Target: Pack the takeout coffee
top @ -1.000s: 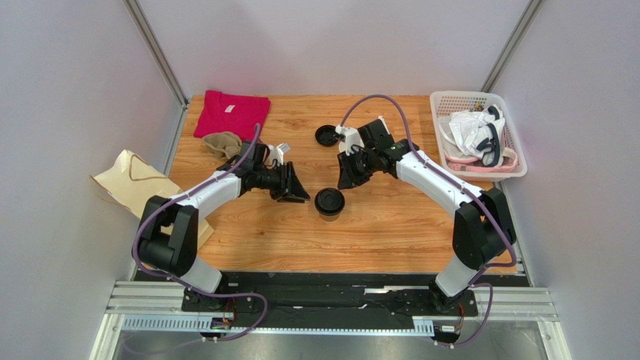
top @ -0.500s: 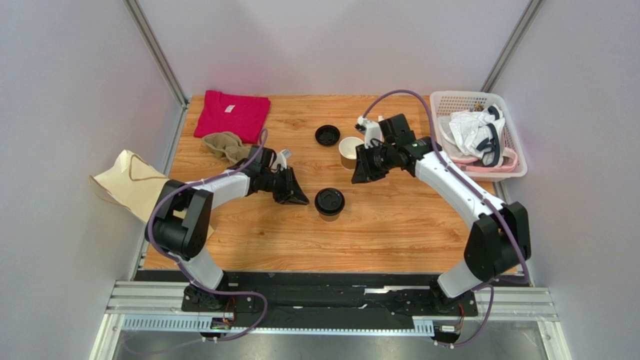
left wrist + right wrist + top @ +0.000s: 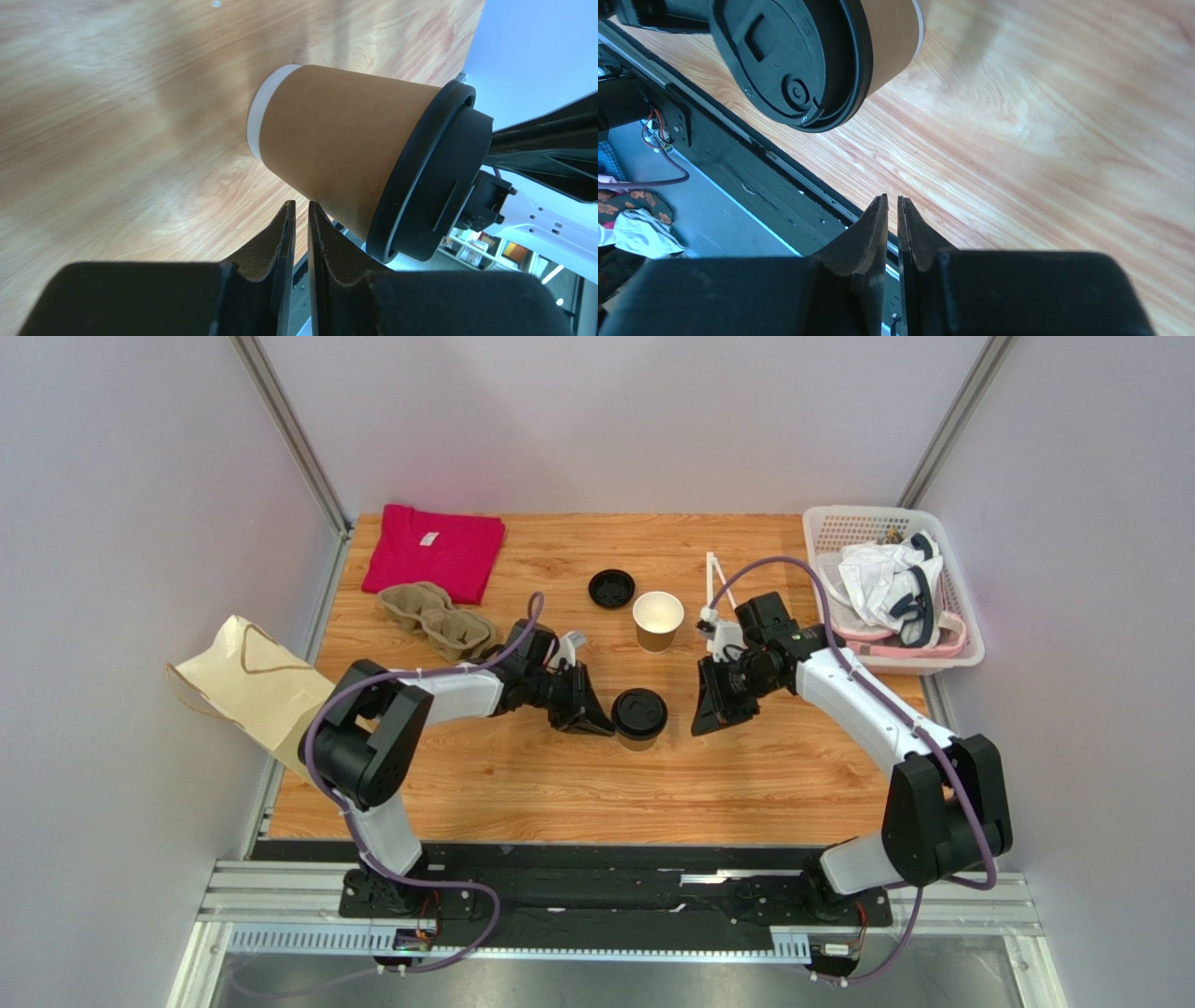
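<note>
Nine entries, left to right, on or beside a wooden table (image 3: 491, 784).

- Tan paper carry bag (image 3: 246, 686), slumped past the left edge; likely the packing destination.
- Folded red cloth (image 3: 432, 549), far corner; apparently unrelated.
- Brown moulded-pulp cup carrier (image 3: 442, 616), near the bag; probably meant to seat the cup.
- Left gripper (image 3: 595, 720), fingers closed to a slit, pinching nothing, tips right at the cup's paper wall; seemingly nudging rather than grasping.
- Tan-brown paper takeout coffee cup (image 3: 640, 714) with round black plastic lid, upright, mid-table, between both grippers.
- Loose black lid (image 3: 610, 588) and open tan cup with white inside (image 3: 657, 618), farther back; spares.
- Right gripper (image 3: 707, 720), likewise nearly closed, empty, just beside the cup.
- White plastic basket (image 3: 828, 518), far right.
</note>
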Motion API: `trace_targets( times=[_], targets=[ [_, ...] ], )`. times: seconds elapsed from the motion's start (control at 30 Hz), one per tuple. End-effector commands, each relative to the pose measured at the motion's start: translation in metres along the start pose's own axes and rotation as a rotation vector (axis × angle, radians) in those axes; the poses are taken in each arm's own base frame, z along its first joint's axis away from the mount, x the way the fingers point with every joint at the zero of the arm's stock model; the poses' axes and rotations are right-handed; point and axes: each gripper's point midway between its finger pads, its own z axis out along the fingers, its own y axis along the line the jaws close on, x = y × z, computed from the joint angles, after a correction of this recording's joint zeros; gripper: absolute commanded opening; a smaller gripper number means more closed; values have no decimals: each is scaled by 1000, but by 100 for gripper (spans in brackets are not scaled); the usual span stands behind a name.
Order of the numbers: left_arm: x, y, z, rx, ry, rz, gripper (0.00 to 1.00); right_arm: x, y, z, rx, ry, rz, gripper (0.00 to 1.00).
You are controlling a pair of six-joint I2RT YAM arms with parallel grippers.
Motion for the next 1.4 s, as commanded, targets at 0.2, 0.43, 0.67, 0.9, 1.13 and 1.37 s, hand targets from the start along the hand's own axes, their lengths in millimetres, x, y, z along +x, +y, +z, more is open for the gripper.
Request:
trace_targets(
  times=[0.2,0.43,0.67,0.9,1.13,1.37],
  targets=[
    [-8,-18,2,50,-17,-3,27,5,13,8,-116,-28,85,15],
    [-19,2,-42,-10,-66,12,35,-18,15,29,-144,8,96,11],
    [-25,-3,-74,5,-107,87,38,-48,17,42,-152,-32,85,11],
    [-30,-17,-82,41,-130,157,39,-71,25,52,-161,-56,55,11],
    [-36,-50,-96,104,-170,296,38,-81,12,30,-96,-101,6,10],
    [-26,-86,-92,128,-132,449,33,-87,39,-17,-105,-208,-49,12]
  ],
)
